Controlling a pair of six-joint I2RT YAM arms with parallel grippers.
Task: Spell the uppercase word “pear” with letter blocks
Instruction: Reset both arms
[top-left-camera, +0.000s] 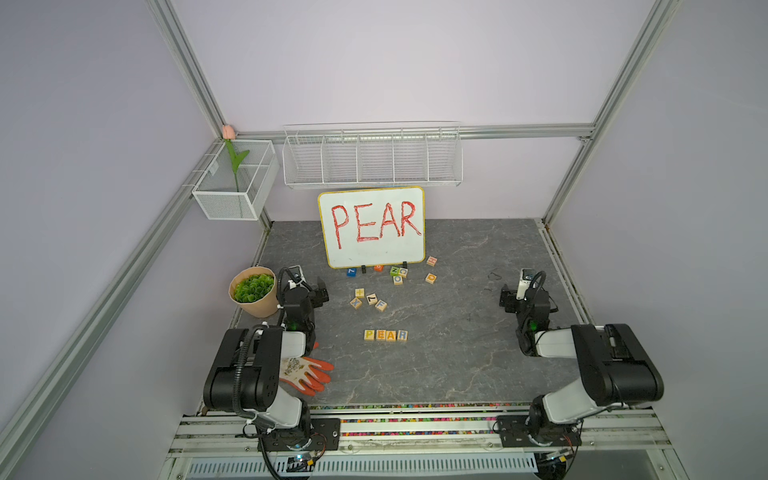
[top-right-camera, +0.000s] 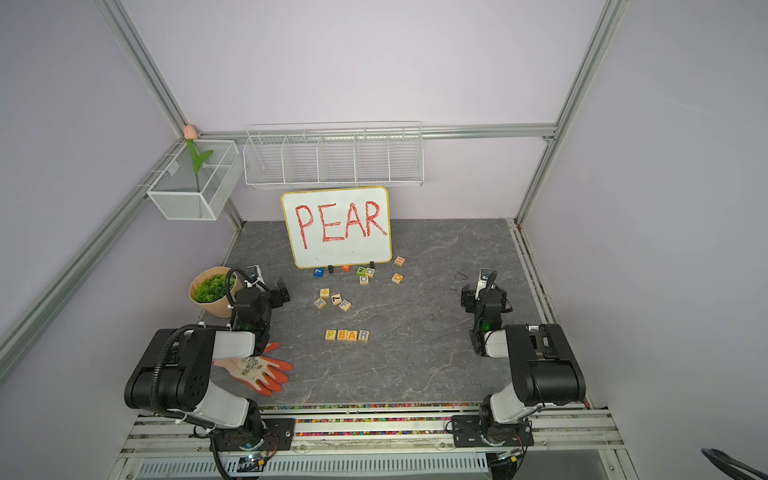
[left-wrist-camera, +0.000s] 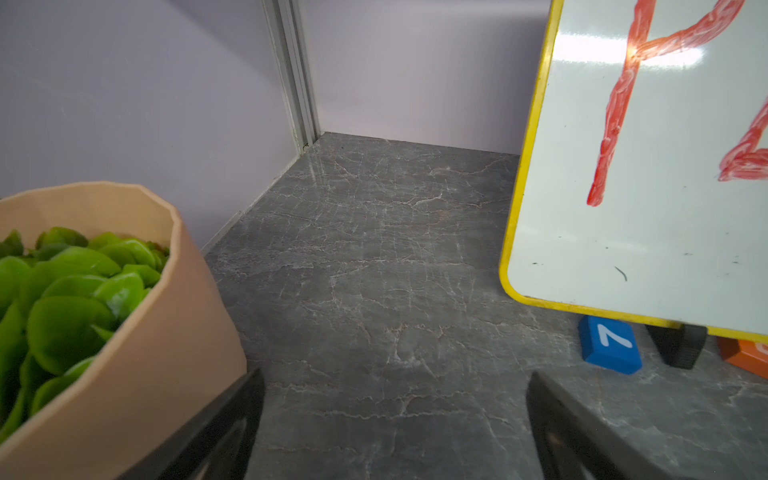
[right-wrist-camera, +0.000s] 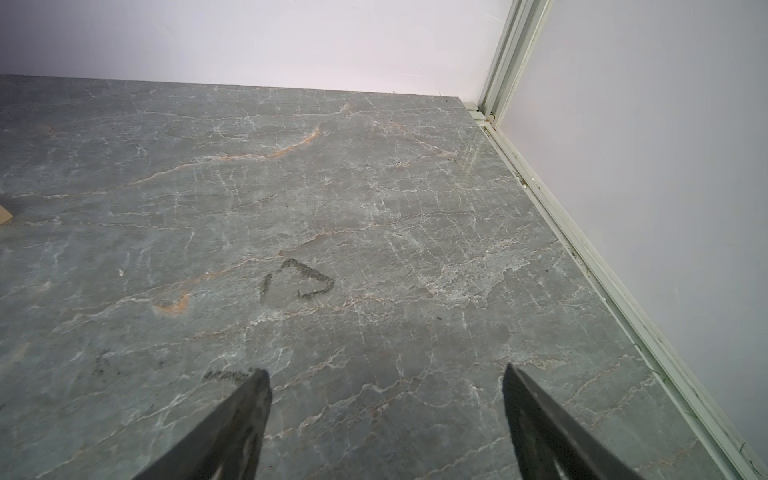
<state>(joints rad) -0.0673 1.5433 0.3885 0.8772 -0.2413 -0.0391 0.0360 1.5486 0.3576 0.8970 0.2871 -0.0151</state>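
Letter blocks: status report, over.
Left gripper open, empty. Right gripper open, empty. Letter blocks in one row, reading PEAR. Spare blocks clear of row.

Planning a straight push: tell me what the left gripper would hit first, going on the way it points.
The open left gripper points between the tan paper pot of green leaves and the yellow-rimmed whiteboard; only bare grey stone-look tabletop lies ahead, so probably the lilac back wall first.

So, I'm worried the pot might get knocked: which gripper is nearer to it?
Left. The left gripper hangs close beside the pot, on the side facing the table's middle. The right gripper is far off, at the opposite side of the table.
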